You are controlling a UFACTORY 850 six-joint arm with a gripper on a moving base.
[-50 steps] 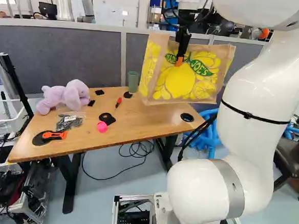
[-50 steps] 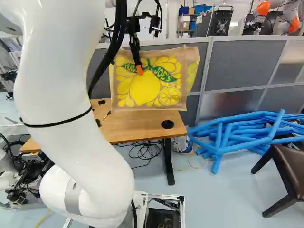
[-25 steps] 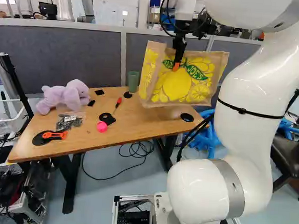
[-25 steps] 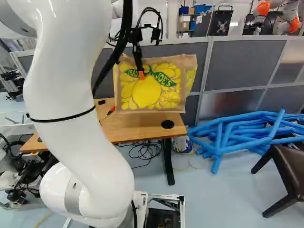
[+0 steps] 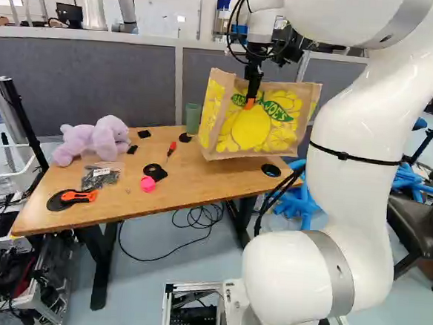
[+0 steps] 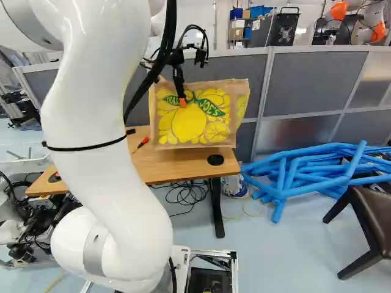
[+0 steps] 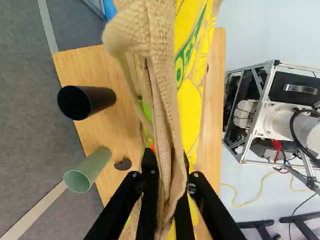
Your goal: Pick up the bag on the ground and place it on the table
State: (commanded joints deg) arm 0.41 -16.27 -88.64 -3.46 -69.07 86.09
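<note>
- I've got the claw [image 5: 249,104] closed on the bag [image 5: 259,132]: both fingers press the bunched cloth of its top from two sides, only the thickness of that fold apart.
- The bag hangs roughly upright over the far right part of the worktop [image 5: 117,207], lemon print facing my base cameras; I can't tell whether its bottom touches the wood.
- On my wrist view a green cup [image 7: 86,171] and a dark cup [image 7: 85,101] stand on the worktop, both on the same side of the bag.
- In my left base view, a lilac plush toy [image 5: 95,139] sits at the worktop's left, with a clear packet of small dark parts [image 5: 101,175] near it.
- Closer to me lies an orange and black tool [image 5: 74,197]; a pink item [image 5: 148,184] and a red-handled tool [image 5: 172,149] are between the packet and the bag.
- Blue tubes [image 6: 305,171] are piled on the floor beyond a dark chair [image 6: 369,220].
</note>
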